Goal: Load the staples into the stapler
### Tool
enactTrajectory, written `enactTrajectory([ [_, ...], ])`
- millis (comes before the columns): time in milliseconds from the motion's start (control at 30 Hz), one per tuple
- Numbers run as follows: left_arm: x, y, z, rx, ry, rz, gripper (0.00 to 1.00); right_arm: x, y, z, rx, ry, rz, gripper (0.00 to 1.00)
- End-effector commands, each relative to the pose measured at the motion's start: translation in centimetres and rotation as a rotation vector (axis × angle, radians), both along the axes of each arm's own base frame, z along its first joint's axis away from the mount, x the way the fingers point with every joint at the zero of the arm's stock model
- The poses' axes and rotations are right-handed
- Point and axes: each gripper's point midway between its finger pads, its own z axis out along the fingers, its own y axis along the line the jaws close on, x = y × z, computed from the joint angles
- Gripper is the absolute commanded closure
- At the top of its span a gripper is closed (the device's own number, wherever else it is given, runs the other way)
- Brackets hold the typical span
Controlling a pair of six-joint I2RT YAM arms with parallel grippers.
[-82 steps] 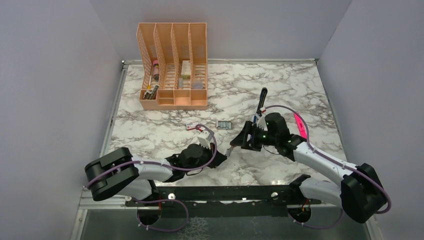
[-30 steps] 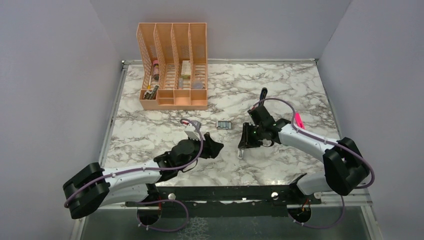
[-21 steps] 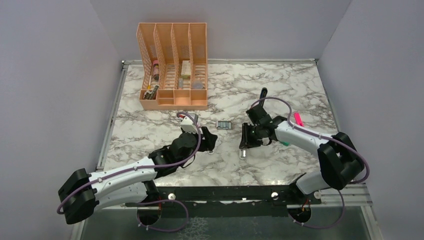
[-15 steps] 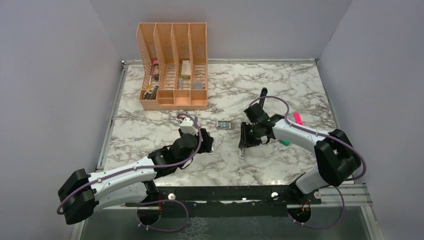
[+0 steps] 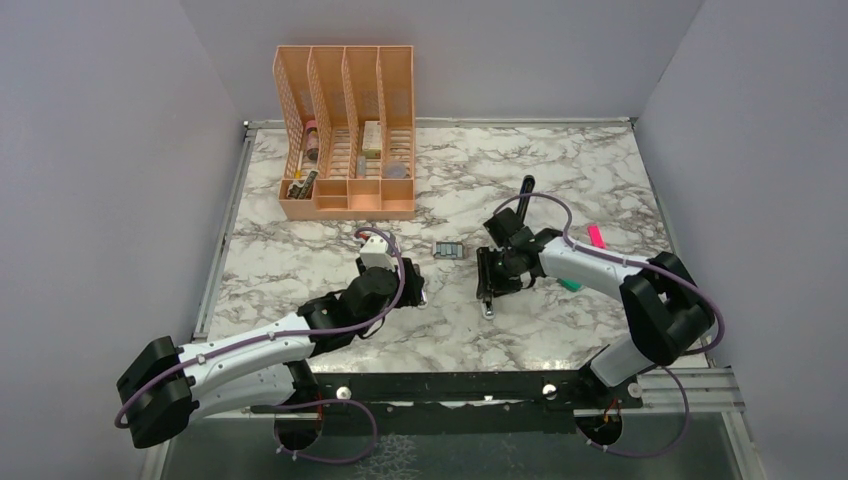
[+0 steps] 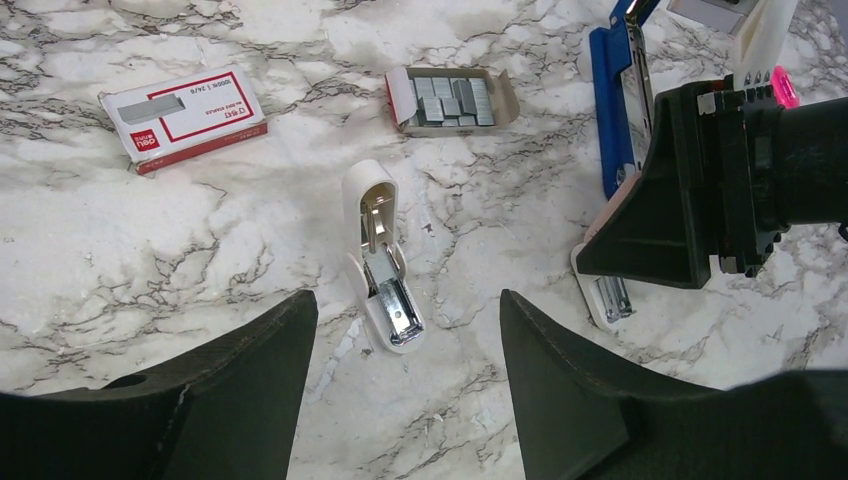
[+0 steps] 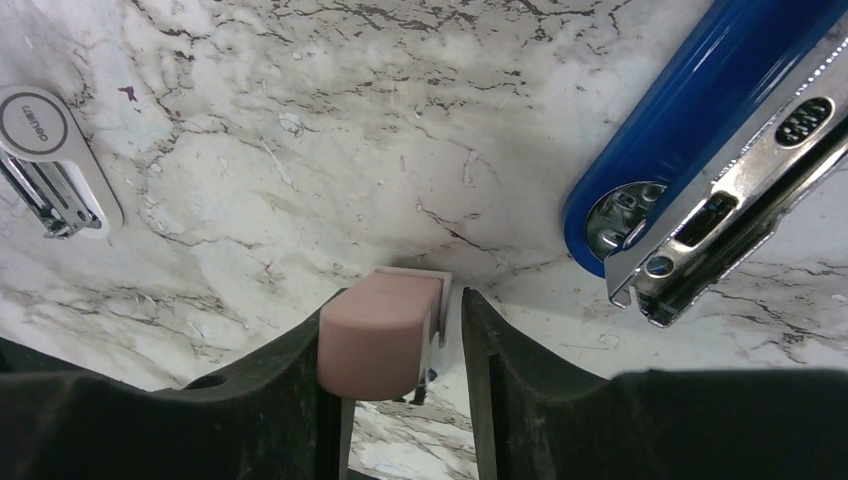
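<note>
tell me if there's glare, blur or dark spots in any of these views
Top external: even, soft light, table sharp, only faint shadows under the arms. Left wrist: staples and marble crisp; left gripper a dark silhouette with little detail. Right wrist: a pale glare streak along the blue stapler, shiny metal beside it; right gripper dark too.

Organizer (image 5: 345, 70) at back left of table (image 5: 600, 170), items in its slots. Mid-table row: staple box (image 6: 185, 115) left, tray of staples (image 6: 450, 97) middle, stapler (image 6: 607, 110) right. Small stapler (image 6: 380, 260) in front of tray; second small stapler (image 6: 605, 295) in front of stapler's near end. Highlighter (image 5: 595, 237) farther right, well apart from stapler
</note>
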Motion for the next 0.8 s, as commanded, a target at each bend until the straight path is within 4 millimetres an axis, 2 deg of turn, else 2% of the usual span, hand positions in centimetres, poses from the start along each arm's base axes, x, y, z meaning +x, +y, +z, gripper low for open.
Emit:
enactTrajectory([
  [0,0.5,0.6,0.3,0.015,-0.011,0.029,0.32,0.8,0.1,0.2,-0.022,-0.038,0.022,0.52],
  [200,0.6,0.7,0.7,0.023,-0.018,0.029,0.31,1.0,0.6,2.0,0.018,-0.079,0.031,0.43],
  [300,0.8,0.8,1.2,0.04,-0.03,0.027,0.31,1.5,0.6,4.1,0.042,-0.14,0.018,0.39],
  [433,1.2,1.3,2.4,0.07,-0.045,0.042,0.31,2.7,0.0,7.1,0.048,-0.245,-0.013,0.38],
  [500,1.6,1.8,3.3,0.094,-0.058,0.065,0.31,3.5,-0.2,8.6,0.042,-0.303,-0.023,0.4],
  [600,2.1,2.6,5.1,0.125,-0.091,0.089,0.3,5.1,0.1,10.1,0.032,-0.365,-0.011,0.49],
  [767,3.1,3.6,7.6,0.186,-0.144,0.125,0.3,7.9,2.0,11.0,0.034,-0.411,0.021,0.56],
])
